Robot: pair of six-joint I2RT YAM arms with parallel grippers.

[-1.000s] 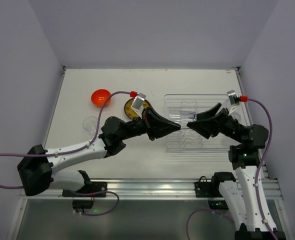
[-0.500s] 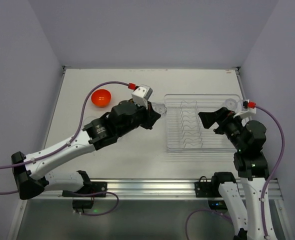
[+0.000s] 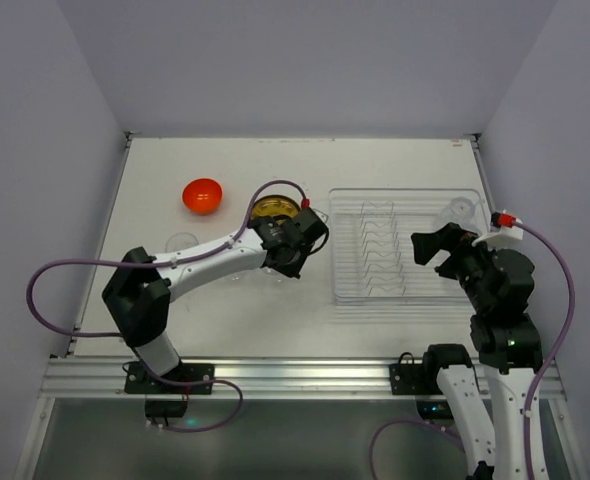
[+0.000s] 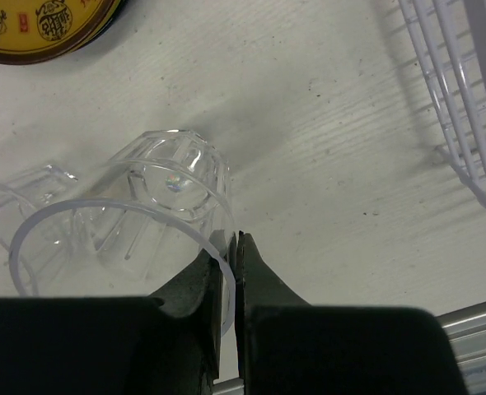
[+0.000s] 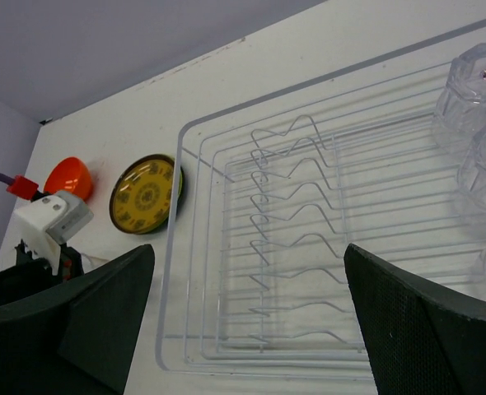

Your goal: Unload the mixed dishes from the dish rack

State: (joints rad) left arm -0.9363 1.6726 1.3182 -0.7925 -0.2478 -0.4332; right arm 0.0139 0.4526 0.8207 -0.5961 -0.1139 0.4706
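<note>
**Table layout, overhead and wrist views**

The dish rack [image 3: 347,280] occupied the right half of the table [image 3: 225,160], with my right claw [image 3: 427,247] above its right part. The racked cups [image 5: 483,78] sat in the rack's far right corner, and the wire dividers [image 5: 296,214] stood in its left half. The bowl [image 3: 202,195] lay at the far left of the table. The plate [image 3: 273,207] lay to the right of it, between the bowl and the rack. My left claw [image 4: 229,247] was in front of the plate and left of the rack, with the rim of the held cup [image 4: 156,193] between its fingers. A neighbouring cup [image 4: 16,210] lay just left of the held cup; contact between them could not be determined. A lone cup [image 3: 182,243] stood in front of the bowl, well apart from the rack.
</note>
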